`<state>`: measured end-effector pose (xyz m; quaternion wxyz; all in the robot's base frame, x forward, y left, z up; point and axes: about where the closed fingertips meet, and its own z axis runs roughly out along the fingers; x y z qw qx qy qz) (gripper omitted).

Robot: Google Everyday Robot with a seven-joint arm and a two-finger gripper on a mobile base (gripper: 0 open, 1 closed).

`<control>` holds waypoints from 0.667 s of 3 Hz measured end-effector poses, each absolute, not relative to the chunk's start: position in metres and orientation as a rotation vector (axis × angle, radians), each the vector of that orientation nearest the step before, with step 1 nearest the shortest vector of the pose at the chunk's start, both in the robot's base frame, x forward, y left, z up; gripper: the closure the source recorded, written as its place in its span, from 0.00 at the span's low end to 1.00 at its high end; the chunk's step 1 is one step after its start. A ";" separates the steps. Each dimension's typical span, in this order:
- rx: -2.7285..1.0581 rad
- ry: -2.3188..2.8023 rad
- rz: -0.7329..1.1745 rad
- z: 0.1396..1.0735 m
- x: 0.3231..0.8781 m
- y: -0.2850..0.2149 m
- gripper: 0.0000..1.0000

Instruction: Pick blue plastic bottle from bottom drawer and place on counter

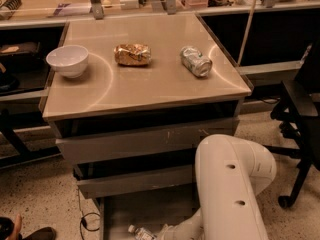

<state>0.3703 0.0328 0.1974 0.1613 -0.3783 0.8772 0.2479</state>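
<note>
Worktop (150, 91) glossy beige, round-cornered, above speckled floor (40, 199); pincer (161, 233) low in grey metal drawer (145, 209) beside clear bottle (143, 234), grip impossible to tell.

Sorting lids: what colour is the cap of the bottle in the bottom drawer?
White, camera view; the gripper is beside the bottle.
</note>
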 end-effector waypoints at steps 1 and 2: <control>-1.085 2.500 0.696 0.187 0.380 0.035 0.00; -1.094 2.492 0.693 0.178 0.390 0.038 0.00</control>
